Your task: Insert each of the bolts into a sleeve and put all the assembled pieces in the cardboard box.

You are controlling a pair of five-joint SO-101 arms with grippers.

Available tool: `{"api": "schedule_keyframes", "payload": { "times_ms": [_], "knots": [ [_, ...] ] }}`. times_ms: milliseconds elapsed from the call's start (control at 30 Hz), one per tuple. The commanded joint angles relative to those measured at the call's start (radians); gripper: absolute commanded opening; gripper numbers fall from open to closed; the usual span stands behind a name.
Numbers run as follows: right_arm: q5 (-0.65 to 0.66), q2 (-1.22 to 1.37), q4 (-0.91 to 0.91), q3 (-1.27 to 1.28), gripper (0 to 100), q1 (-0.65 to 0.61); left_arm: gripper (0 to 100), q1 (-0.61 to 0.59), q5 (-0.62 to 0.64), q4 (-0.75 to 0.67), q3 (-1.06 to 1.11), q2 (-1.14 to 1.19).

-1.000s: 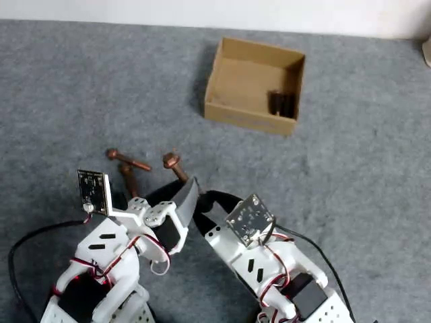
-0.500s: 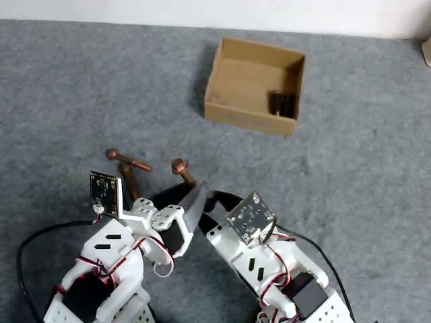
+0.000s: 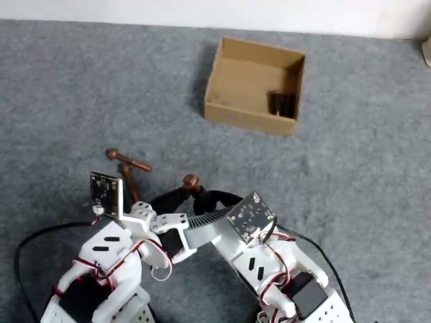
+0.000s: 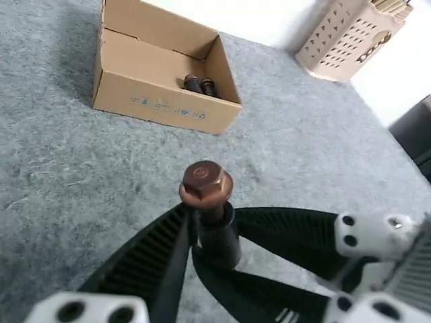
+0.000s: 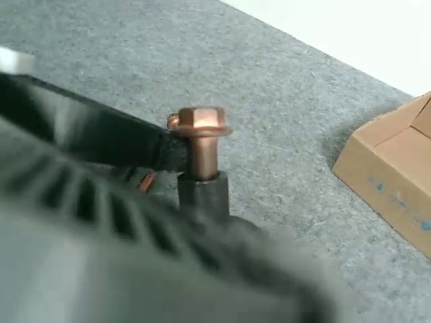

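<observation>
Tipping upright over the last second, the bolt (image 4: pixel 205 183) has travelled with the left gripper (image 4: pixel 195 222) across to the right gripper (image 4: pixel 219 245), and its shank now stands partway down in the black sleeve (image 5: pixel 202 195). Its copper head rises above both sets of jaws. The left gripper's jaws are open around the bare shank just under the head, above the sleeve's rim. The right gripper's jaws are closed around the sleeve lower down, meeting one of the left pair almost tip to tip. Two loose bolts (image 3: pixel 128 160) lie on the grey mat (image 3: pixel 350 168) just outside the left gripper's jaws, on the side away from the right gripper, one crossing close over the other (image 3: pixel 129 182). The cardboard box (image 3: pixel 242 118) sits well beyond both sets of jaws, and dark assembled pieces (image 3: pixel 283 102) lie in one of its corners.
</observation>
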Motion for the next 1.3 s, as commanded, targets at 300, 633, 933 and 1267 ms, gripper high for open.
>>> {"api": "schedule_keyframes", "payload": {
  "times_ms": [300,633,933,1267],
  "knots": [
    [-0.005,-0.008,-0.018,-0.015,0.5,0.013,43,-0.297,0.009,0.057,-0.143,0.004],
    [-0.005,-0.008,-0.018,-0.015,0.5,0.015,3,-0.429,-0.178,-0.034,-0.124,0.007],
    [-0.009,-0.005,-0.019,-0.019,0.5,0.062,4,-0.65,-0.554,-0.18,0.039,0.008],
    [0.04,0.136,-0.134,-0.064,0.5,0.306,1,-0.621,-0.634,-0.195,0.117,0.013]
  ]
}}
